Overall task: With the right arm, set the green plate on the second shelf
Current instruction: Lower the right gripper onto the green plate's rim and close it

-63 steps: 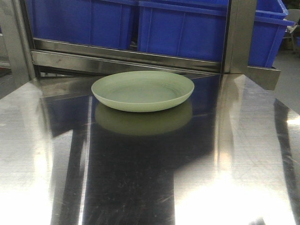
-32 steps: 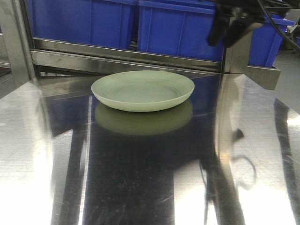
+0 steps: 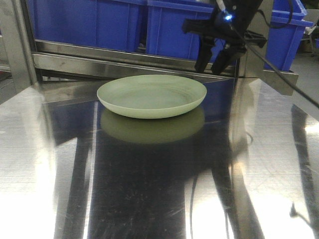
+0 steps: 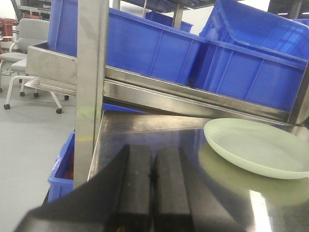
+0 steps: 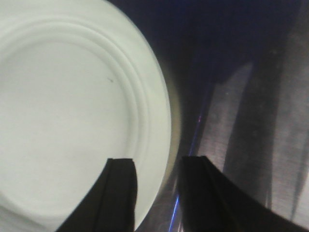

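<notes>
The green plate (image 3: 152, 96) lies flat on the steel desk (image 3: 149, 199), toward its far edge, just before the shelf rail (image 3: 124, 62) carrying the blue bins (image 3: 189, 30). Judged rigid, light and smooth: take it at the raised right-hand rim, one jaw inside and one outside, since the shallow wall gives little purchase and may slip. The right gripper (image 3: 211, 62) hangs above that rim, jaws open and empty; the left gripper (image 4: 153, 169) sits raised at the desk's left, jaws closed on nothing.
</notes>
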You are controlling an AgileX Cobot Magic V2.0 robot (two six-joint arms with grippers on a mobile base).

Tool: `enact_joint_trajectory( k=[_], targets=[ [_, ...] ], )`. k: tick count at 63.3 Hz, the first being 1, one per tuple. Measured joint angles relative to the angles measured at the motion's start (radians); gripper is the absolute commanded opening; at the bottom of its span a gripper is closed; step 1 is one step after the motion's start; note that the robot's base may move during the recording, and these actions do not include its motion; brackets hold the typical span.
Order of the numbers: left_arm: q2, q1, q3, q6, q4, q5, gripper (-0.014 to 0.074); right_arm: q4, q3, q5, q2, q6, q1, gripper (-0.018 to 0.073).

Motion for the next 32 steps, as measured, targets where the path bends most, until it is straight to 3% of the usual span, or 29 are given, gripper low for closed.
enact_joint_trajectory(
  k=[32],
  targets=[
    [0.0,0.0,0.0,0.0,0.0,0.0,0.013,0.018,-0.006,-0.039,0.087,0.036,0.0,0.0382]
  ],
)
